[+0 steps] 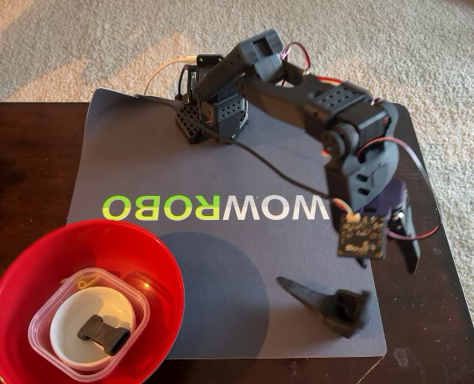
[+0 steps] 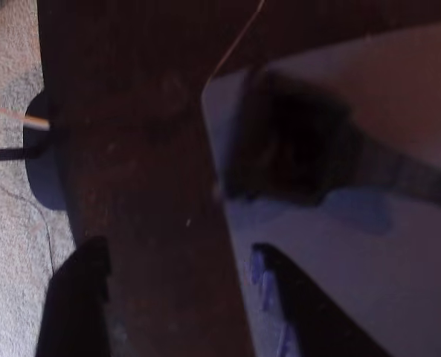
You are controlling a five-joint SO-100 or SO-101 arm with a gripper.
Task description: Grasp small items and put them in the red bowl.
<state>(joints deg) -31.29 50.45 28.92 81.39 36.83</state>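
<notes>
Setting: a home room. Beige carpet (image 1: 77, 40) covers the floor. A dark wooden table (image 1: 21, 160) carries a grey mat (image 1: 221, 264).

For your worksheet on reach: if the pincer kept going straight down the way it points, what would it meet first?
Probably the black pointed part lying near the grey mat's edge, just below the open pincer; depth is unclear, so it might hit the mat beside it.

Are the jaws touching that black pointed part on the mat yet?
Apart. In the fixed view the gripper hangs up and to the right of the black pointed part, with bare grey mat between them. The wrist view is too dark to add anything.
</notes>
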